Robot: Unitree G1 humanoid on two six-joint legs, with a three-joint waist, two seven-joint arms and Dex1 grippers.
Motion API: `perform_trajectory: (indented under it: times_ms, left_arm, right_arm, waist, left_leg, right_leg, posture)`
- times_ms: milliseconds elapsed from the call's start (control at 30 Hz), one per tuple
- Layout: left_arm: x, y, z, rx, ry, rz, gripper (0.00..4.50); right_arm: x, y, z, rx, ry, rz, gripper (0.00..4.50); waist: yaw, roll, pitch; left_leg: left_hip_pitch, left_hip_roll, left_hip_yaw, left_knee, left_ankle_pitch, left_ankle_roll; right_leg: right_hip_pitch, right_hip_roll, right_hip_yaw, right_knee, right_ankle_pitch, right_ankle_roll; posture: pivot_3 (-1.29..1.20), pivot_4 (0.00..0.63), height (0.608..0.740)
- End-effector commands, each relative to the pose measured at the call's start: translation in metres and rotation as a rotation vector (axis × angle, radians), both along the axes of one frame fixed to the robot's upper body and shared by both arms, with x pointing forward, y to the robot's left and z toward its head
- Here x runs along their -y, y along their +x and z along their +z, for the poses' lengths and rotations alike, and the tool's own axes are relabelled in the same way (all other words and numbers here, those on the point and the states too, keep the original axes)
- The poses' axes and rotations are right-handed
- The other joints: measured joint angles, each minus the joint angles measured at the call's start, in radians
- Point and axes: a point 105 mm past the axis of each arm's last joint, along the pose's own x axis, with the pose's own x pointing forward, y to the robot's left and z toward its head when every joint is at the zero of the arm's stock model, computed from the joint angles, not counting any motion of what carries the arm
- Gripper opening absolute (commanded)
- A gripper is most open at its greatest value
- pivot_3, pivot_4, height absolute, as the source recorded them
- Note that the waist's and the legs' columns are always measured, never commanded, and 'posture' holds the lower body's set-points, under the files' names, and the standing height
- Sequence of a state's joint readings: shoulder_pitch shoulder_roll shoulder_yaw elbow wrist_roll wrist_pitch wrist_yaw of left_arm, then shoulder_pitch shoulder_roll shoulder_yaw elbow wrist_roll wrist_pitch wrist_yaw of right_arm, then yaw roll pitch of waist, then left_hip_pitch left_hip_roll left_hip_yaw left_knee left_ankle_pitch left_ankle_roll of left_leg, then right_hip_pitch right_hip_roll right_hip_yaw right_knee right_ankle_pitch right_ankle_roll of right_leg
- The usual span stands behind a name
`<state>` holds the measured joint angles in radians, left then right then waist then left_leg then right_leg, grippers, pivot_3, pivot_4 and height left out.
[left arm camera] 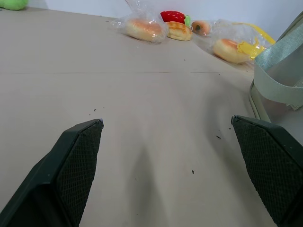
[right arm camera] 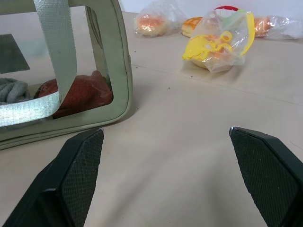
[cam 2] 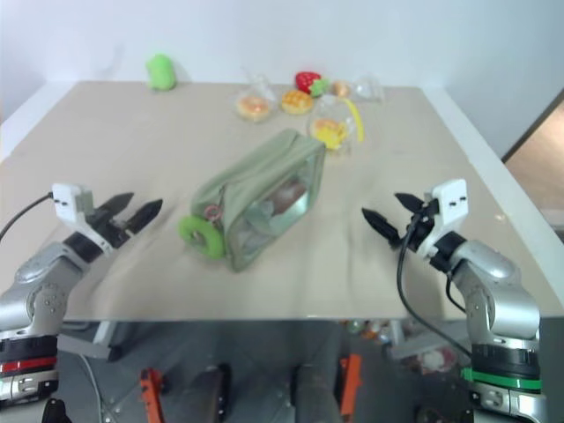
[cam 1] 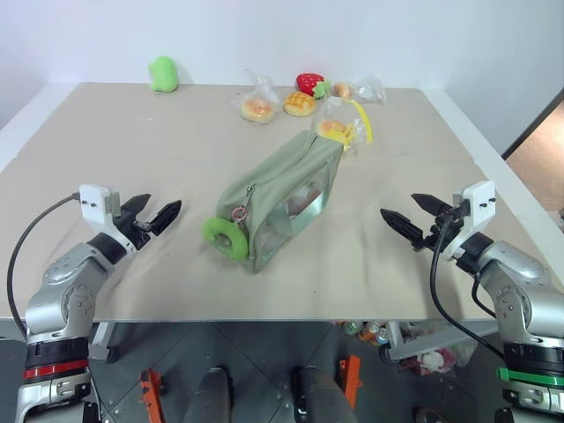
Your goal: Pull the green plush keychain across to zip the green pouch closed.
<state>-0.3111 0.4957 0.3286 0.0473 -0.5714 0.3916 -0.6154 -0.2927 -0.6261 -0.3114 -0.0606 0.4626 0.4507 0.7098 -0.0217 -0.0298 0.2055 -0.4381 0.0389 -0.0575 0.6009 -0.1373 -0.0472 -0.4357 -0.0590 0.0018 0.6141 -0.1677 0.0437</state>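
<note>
**Green pouch unzipped, both my claws wide and waiting**

The green pouch [cam 1: 284, 198] stands upright in the middle of the table [cam 1: 132, 159], clear window panel facing sideways, strap handle across it, and dark reddish and grey items visible inside through the window. The green plush keychain [cam 1: 226, 238] sits at the pouch's near end, touching it, hanging from a short pinkish clasp [cam 1: 239, 211] on the zipper pull. The zipper line runs from there along the pouch's upper edge toward its far end, where a clear bag of toy bread with a yellow tie [cam 1: 342, 128] lies just beside it.

My left gripper [cam 1: 152, 217] hovers to the left of the pouch, jaws spread wide and holding nothing; my right gripper [cam 1: 416, 218] hovers to the right of the pouch, equally spread and empty. Neither touches anything.

The step in hand, as I judge it, is the approach. The left claw is nearer the plush ring, so I would pinch the ring or its clasp with that one, while the right pins the pouch's far end so the soft fabric does not slide or bunch. The pull should follow the zipper line, low and steady; tugging upward would likely just lift the pouch.

I can read no brand, label or writing anywhere.
</note>
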Motion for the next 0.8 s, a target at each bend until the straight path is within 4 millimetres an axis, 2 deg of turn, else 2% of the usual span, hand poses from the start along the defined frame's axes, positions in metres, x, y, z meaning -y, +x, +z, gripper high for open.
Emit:
perform_trajectory:
  times_ms: [33, 133, 333, 433, 567, 667, 800]
  left_arm:
    - [-0.001, -0.006, 0.015, 0.049, -0.001, -0.046, 4.5]
    - [0.006, -0.008, 0.027, 0.075, -0.011, -0.138, 4.5]
    - [0.015, -0.011, 0.058, 0.117, 0.026, -0.267, 4.5]
    - [0.029, -0.02, 0.074, 0.101, 0.107, -0.414, 4.5]
    - [0.045, -0.028, 0.104, 0.13, 0.214, -0.562, 4.5]
    - [0.054, -0.03, 0.124, 0.175, 0.228, -0.618, 4.5]
    - [0.07, -0.04, 0.143, 0.224, 0.212, -0.719, 4.5]
  right_arm:
    - [0.003, 0.0, 0.02, 0.065, -0.051, 0.001, 4.39]
    - [0.009, 0.004, 0.037, 0.097, -0.1, 0.006, 4.39]
    - [0.003, 0.004, 0.066, 0.147, -0.202, 0.101, 4.39]
    - [-0.015, 0.002, 0.089, 0.187, -0.332, 0.235, 4.39]
    - [-0.049, 0.006, 0.118, 0.269, -0.584, 0.412, 4.39]
    - [-0.066, 0.01, 0.128, 0.31, -0.735, 0.499, 4.39]
    - [-0.099, 0.011, 0.135, 0.365, -0.883, 0.667, 4.39]
  waist:
    - [0.0, 0.0, 0.0]
    - [0.0, 0.0, 0.0]
    - [0.0, 0.0, 0.0]
    - [-0.002, 0.0, 0.0]
    - [-0.005, 0.0, 0.001]
    - [-0.009, 0.0, 0.001]
    - [-0.012, 0.0, 0.001]
  left_leg:
    - [0.0, 0.0, 0.0, 0.0, 0.0, 0.0]
    - [-0.001, 0.0, 0.001, 0.0, 0.0, 0.0]
    - [0.0, 0.001, 0.002, 0.001, 0.0, 0.0]
    - [-0.001, 0.001, 0.003, 0.0, 0.0, 0.0]
    - [-0.002, 0.002, 0.004, 0.0, 0.0, 0.0]
    - [-0.001, 0.004, 0.004, 0.0, 0.0, 0.0]
    - [-0.001, 0.004, 0.006, 0.001, -0.003, -0.005]
  right_leg:
    - [0.0, 0.0, 0.0, 0.0, 0.0, 0.0]
    - [-0.001, 0.0, 0.001, 0.0, 0.0, 0.0]
    - [-0.001, 0.001, 0.001, 0.0, 0.0, 0.0]
    - [-0.002, 0.001, 0.003, 0.0, 0.0, 0.001]
    - [-0.005, 0.002, 0.003, 0.001, 0.001, 0.0]
    - [-0.004, 0.003, 0.003, 0.001, 0.0, 0.0]
    - [-0.004, 0.003, 0.003, 0.001, 0.001, 0.0]
  posture:
    - [0.0, 0.15, 0.74]
    - [0.0, 0.15, 0.74]
    - [0.0, 0.15, 0.74]
    - [0.0, 0.15, 0.74]
    - [0.0, 0.15, 0.74]
    - [0.0, 0.15, 0.74]
    - [0.0, 0.15, 0.74]
